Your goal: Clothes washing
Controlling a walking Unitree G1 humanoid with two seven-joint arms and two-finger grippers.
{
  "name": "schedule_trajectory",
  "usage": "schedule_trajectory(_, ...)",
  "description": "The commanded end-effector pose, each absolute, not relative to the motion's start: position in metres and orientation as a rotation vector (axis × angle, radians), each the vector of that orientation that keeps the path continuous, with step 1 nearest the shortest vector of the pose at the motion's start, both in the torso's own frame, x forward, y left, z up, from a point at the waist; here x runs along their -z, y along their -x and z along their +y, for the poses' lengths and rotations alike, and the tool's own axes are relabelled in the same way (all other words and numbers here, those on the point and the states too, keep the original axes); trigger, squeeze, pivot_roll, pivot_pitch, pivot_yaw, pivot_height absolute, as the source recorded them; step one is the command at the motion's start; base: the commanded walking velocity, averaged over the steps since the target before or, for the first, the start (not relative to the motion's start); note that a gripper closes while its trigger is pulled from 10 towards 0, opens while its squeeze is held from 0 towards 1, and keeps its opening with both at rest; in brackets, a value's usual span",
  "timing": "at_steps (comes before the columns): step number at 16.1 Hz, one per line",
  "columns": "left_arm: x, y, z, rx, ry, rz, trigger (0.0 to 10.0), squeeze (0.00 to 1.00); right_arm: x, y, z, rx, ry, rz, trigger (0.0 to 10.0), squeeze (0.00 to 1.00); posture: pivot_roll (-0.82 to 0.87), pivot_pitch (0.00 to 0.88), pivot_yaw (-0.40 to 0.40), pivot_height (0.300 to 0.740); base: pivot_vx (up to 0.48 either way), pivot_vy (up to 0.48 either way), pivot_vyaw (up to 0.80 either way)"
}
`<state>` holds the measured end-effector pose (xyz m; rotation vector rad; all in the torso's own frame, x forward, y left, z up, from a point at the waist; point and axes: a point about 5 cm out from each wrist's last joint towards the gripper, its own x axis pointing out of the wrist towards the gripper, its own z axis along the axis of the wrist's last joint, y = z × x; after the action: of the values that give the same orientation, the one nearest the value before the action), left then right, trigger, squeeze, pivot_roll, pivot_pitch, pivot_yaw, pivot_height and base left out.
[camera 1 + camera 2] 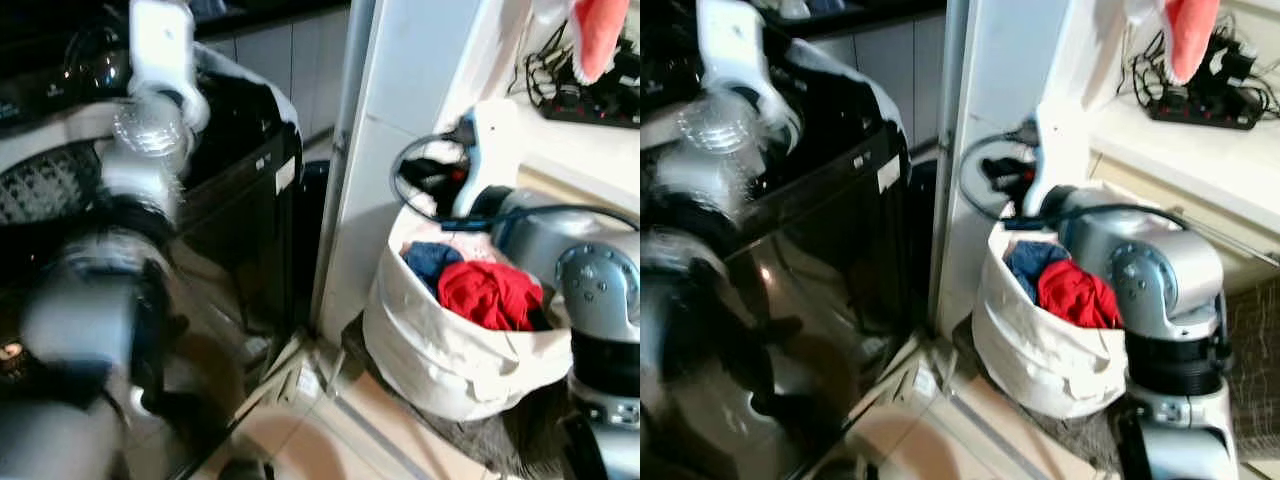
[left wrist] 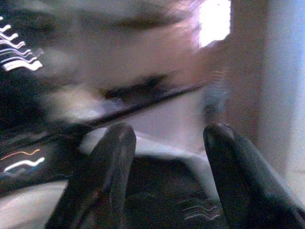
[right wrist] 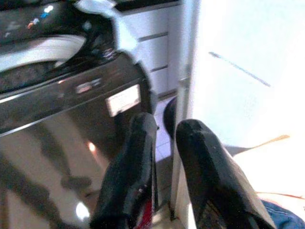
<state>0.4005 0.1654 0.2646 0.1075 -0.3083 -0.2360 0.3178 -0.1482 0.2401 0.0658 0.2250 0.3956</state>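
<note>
power strip [image 1: 1202,106] – tangled cables – on white counter [image 1: 1200,160]

This is a laundry corner in a home. A glossy black top-loading washing machine [image 1: 230,170] fills the left of the frame, its drum rim showing at the upper left. At the lower right a white fabric laundry basket [image 1: 450,350] sits on a dark grey cloth-like surface, holding a red garment [image 1: 490,295] and a blue garment [image 1: 430,260]. A white wall panel [image 1: 400,110] rises between them, and at the upper right a power strip with tangled cables [image 1: 1200,100] lies on a white tabletop [image 1: 1180,150].
</note>
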Motion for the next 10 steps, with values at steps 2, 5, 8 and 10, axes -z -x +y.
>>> schedule_trajectory(2, -0.232, -0.364, 0.119, 0.604, -0.142, -0.311, 10.0, 0.00, -0.220, -0.335, -0.182, -0.224, -0.026, 0.286, 10.0, 1.00, 0.00, 0.000, -0.046, 0.740, 0.000, 0.000, 0.00)
schedule_trajectory(5, -0.196, -0.340, 0.100, 0.679, -0.179, -0.250, 10.0, 0.00, -0.186, -0.352, -0.203, -0.142, -0.003, 0.406, 10.0, 1.00, -0.01, 0.000, -0.044, 0.740, 0.000, 0.000, 0.00)
schedule_trajectory(8, -0.177, -0.303, 0.080, 0.894, -0.191, -0.161, 10.0, 0.00, -0.125, -0.364, -0.224, -0.101, 0.079, 0.597, 10.0, 1.00, 0.01, 0.000, -0.045, 0.740, 0.000, 0.000, 0.00)
schedule_trajectory(10, -0.171, -0.295, 0.077, 0.921, -0.218, -0.135, 10.0, 0.00, -0.113, -0.363, -0.232, -0.065, 0.075, 0.618, 10.0, 1.00, 0.02, 0.000, -0.042, 0.740, 0.000, 0.000, 0.00)
